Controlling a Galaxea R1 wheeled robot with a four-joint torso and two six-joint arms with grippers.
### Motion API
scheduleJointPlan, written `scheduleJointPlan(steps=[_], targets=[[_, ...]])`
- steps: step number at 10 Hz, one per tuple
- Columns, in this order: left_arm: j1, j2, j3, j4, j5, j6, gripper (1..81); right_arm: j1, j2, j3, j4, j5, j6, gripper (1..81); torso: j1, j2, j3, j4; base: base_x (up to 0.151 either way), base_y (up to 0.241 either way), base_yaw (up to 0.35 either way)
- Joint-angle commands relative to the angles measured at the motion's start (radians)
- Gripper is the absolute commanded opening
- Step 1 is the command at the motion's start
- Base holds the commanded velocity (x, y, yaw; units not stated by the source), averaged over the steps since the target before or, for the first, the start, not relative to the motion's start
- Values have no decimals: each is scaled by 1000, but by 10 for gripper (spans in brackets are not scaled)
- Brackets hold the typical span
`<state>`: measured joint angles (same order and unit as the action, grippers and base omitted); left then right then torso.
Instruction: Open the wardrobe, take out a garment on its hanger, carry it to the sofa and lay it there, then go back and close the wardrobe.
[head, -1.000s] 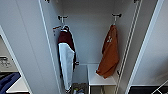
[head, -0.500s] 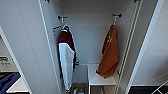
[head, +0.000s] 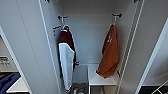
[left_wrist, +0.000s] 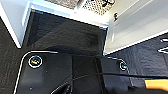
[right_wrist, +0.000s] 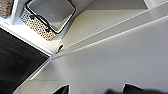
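Looking down from the head camera, I see only the right-hand door shift from a second ago: the framing and everything else in it sit exactly as they did, so the base is parked square to the open wardrobe (head: 32, 50) and the first step is nearly done.

Nearest, at six o'clock low in the cabinet, a patterned basket (head: 79, 89) sits on the wardrobe floor; my right wrist camera looks down on what I take to be another woven basket, with its pale lining. Just above, toward five o'clock, is a white inner shelf (head: 98, 78).

Further in, at nine o'clock, a maroon garment with white sleeves (head: 66, 58) hangs from its own hook. At three o'clock hangs the orange shirt (head: 110, 53), its hem reaching down to the shelf. Its white hanger hook (head: 115, 19) rises to a bracket near one o'clock.

Neither wrist camera shows fingers clearly, so I cannot tell how far either tool is open; I judge that neither has the shirt, which hangs free. With only the right-hand door moving, the shirt and hanger remain to be lifted out.
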<state>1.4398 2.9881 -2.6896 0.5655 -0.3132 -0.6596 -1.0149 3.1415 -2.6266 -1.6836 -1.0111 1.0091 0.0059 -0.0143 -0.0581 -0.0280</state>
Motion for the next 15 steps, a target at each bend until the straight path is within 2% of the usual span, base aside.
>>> scheduleJointPlan(steps=[1,2,3,4,8,10,13,15], targets=[[-49,3,5,28,22,1,811,91,-22,-18,39,-103,31,811,0,0,0,0,0,0,0],[-48,3,5,28,20,1,811,68,-27,7,64,-63,29,811,0,0,0,0,0,0,0],[-46,2,5,28,20,1,811,42,-44,51,80,21,29,811,0,0,0,0,0,0,0],[-46,0,4,28,20,1,811,29,-71,93,147,81,28,811,0,0,0,0,0,0,0],[-45,2,4,31,20,1,811,0,-292,352,542,359,14,811,0,0,0,0,0,0,0],[-37,-6,5,28,22,-3,811,-52,-360,392,698,483,12,811,0,0,0,0,0,0,0],[-2,-23,5,28,23,-5,811,-194,-340,372,711,515,14,811,0,0,0,0,0,0,0],[1,-17,5,30,26,-3,811,-296,-315,321,714,603,23,811,0,0,0,0,0,0,0]])
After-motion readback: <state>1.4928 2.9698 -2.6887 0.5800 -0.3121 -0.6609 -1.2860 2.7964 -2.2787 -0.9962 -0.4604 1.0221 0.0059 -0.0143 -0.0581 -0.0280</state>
